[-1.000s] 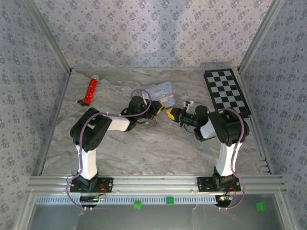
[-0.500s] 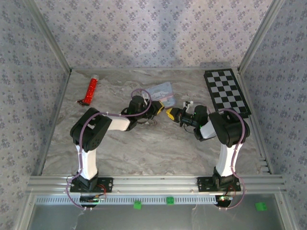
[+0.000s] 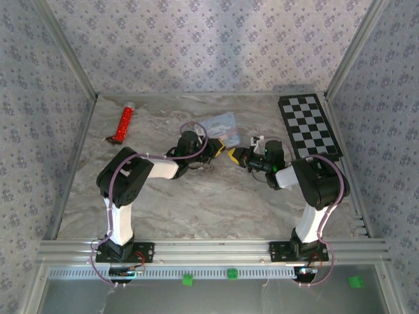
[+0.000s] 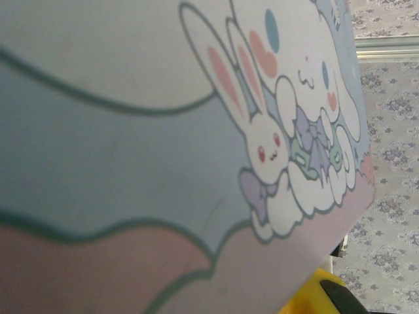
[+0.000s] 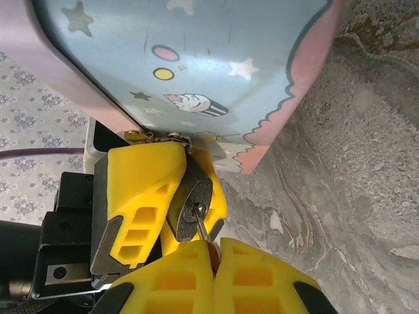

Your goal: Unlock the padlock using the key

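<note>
Right gripper fingers pressed together, pinching key by its head. The key tip sits in the keyhole on the padlock. Padlock is a dark block clamped between the left gripper's yellow fingers, lifted off the table, just beside the near edge of the tin. Tin is tilted, pastel cartoon print, with rabbit art close up in the left wrist view. In the top view both grippers meet tip to tip mid-table, just in front of the tin. Red tube is far left, checkerboard far right, both well apart from the grippers.
</note>
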Controlling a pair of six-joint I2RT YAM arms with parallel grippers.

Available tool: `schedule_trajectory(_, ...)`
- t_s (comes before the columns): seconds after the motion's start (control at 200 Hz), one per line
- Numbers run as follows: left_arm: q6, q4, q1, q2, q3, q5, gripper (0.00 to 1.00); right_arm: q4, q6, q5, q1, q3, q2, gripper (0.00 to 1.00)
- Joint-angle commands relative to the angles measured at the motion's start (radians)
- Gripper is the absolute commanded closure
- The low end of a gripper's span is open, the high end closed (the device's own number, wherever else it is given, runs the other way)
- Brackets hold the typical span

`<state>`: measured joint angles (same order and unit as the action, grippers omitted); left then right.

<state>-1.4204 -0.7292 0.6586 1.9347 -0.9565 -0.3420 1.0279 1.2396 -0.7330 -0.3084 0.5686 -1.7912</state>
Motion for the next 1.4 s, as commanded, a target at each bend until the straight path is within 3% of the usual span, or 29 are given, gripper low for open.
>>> schedule_trajectory(0.0, -0.039, -0.084, 0.090, -0.007, -0.054, -0.177, 0.98, 0.074, -0.038, -0.014, -0.042, 0.062, 0.009, 1.00)
schedule_trajectory(0.15, -0.045, -0.076, 0.095, -0.007, -0.063, -0.186, 0.98, 0.070, -0.026, -0.016, -0.033, 0.078, -0.004, 1.00)
schedule_trajectory(0.275, -0.037, -0.070, 0.099, -0.007, -0.063, -0.186, 0.98, 0.358, 0.234, -0.035, -0.007, 0.092, -0.130, 1.00)
schedule_trajectory(0.32, -0.032, -0.067, 0.101, -0.006, -0.064, -0.186, 0.98, 0.364, 0.276, -0.043, -0.005, 0.106, -0.152, 1.00)
schedule_trajectory(0.765, -0.021, -0.059, 0.111, 0.002, -0.079, -0.184, 0.98, 0.323, 0.237, -0.048, -0.024, 0.101, -0.151, 1.00)
schedule_trajectory(1.394, -0.020, -0.076, 0.104, -0.023, -0.027, -0.120, 0.99, 0.355, 0.282, 0.028, 0.025, 0.006, -0.122, 0.97)
